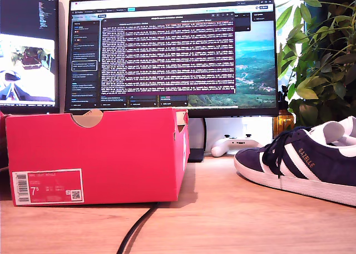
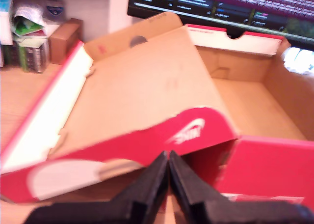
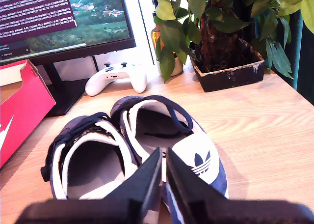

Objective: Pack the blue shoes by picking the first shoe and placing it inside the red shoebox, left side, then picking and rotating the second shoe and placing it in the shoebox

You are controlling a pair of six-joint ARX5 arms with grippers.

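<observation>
wooden desk (image 1: 222, 220) carried the red shoebox (image 1: 94, 154), open, at the exterior view's left, the blue shoes (image 3: 132, 145) at its right, monitor (image 1: 172, 48) and potted plant (image 3: 221, 42) behind. my first gripper (image 2: 168, 157) and my second gripper (image 3: 163, 155) had jaws nearly closed, empty.

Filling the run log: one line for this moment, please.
stage: pre-pick | blue shoes: both on desk, side by side | red shoebox: open, nothing inside | first end effector: shut | second end effector: shut above shoes

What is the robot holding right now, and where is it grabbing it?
Nothing. My first gripper is shut over the red shoebox, and my second gripper is shut above the blue shoes, neither pinching anything.
</observation>
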